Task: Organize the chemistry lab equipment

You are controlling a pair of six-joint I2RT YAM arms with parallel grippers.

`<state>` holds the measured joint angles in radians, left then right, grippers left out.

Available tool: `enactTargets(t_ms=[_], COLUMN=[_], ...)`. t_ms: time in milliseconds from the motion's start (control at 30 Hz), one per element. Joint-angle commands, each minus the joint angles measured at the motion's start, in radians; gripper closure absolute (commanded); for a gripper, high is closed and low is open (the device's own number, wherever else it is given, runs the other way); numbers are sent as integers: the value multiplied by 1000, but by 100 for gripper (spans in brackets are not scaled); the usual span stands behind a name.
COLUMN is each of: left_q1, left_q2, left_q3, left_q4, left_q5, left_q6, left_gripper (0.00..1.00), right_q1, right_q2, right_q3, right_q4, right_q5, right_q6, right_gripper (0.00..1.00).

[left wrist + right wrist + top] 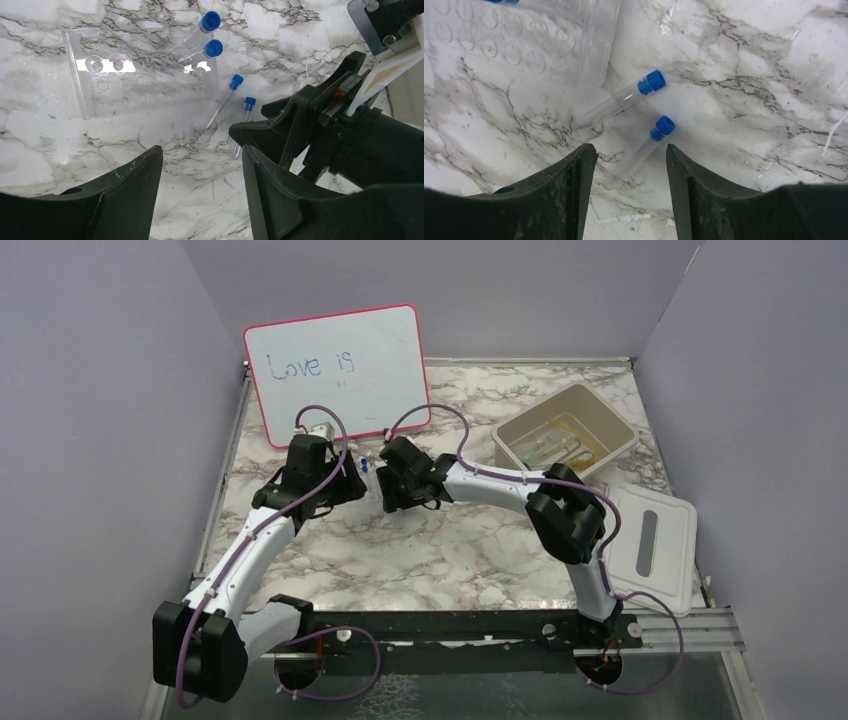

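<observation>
Two loose clear tubes with blue caps lie on the marble in the right wrist view, one nearer (640, 148) and one farther (618, 103). My right gripper (631, 156) is open just above the table, and the nearer tube's rounded end lies between its tips without touching them. My left gripper (202, 156) is open and empty, hovering next to the right gripper (305, 125). The same loose tubes show in the left wrist view (222, 102) (242, 126). Two more capped tubes (212, 22) (214, 48) rest on a clear rack (100, 87). From above both grippers (345, 483) (392, 495) meet near the blue caps (365, 466).
A pink-framed whiteboard (345, 370) leans at the back wall behind the grippers. A beige tub (608, 418) at the back right holds an amber hose and several small items. Its lid (650, 540) lies at the right edge. The clear rack's corner shows in the right wrist view (524, 45).
</observation>
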<state>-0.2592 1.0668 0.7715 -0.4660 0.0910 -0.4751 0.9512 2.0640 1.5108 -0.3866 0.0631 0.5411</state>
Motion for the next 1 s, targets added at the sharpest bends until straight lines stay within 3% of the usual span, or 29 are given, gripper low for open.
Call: enactTargets(t_ms=[0, 167, 433, 633, 800, 967], left_q1=[-3, -3, -3, -3, -3, -4], left_q2=[-25, -21, -23, -28, -29, -27], left_q3=[-12, -14, -21, -46, -86, -168], left_q4=[19, 20, 21, 29, 78, 259], left_q5=[1, 2, 6, 42, 128, 342], left_q6=[-3, -5, -10, -33, -74, -169], left_gripper=[38, 38, 38, 38, 38, 38], right_q1=[16, 25, 27, 27, 27, 26], right_q2=[51, 60, 111, 103, 53, -96], right_q3=[59, 56, 84, 80, 42, -102], right_q4=[-69, -99, -113, -125, -76, 147], right_q5=[111, 180, 152, 190, 218, 187], right_q6=[24, 36, 41, 50, 58, 42], right_gripper=[42, 47, 52, 73, 80, 81])
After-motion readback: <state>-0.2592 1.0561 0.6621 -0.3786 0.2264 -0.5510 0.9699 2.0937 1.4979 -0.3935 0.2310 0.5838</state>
